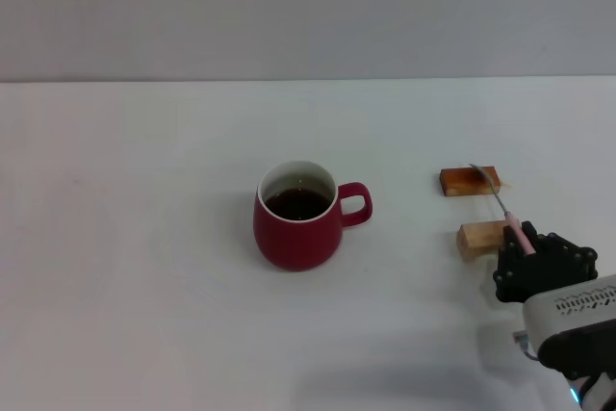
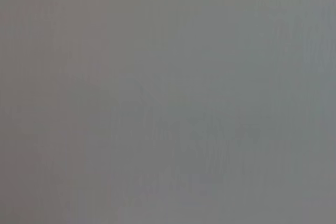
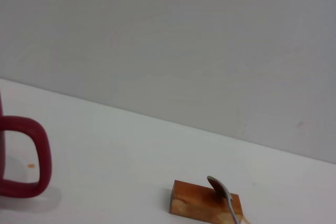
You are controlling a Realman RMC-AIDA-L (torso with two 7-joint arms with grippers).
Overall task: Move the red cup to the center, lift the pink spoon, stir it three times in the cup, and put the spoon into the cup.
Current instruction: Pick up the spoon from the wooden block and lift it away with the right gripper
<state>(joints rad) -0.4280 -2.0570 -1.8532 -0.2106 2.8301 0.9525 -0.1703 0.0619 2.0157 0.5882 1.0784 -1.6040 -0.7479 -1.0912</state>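
The red cup [image 1: 297,229] stands near the middle of the white table, dark liquid inside, its handle [image 3: 31,156] turned toward my right arm. To its right the pink spoon [image 1: 517,231] lies slanted across two small wooden blocks, its grey bowl [image 3: 221,190] on the darker far block [image 1: 471,181] and its neck over the lighter near block [image 1: 481,236]. My right gripper [image 1: 541,262] is low at the table's near right, right at the end of the spoon's pink handle, which runs in between its black fingers. My left gripper is out of view.
The white table [image 1: 144,238] stretches bare to the left of the cup and meets a plain grey wall [image 1: 308,7] at the back. The left wrist view shows only flat grey.
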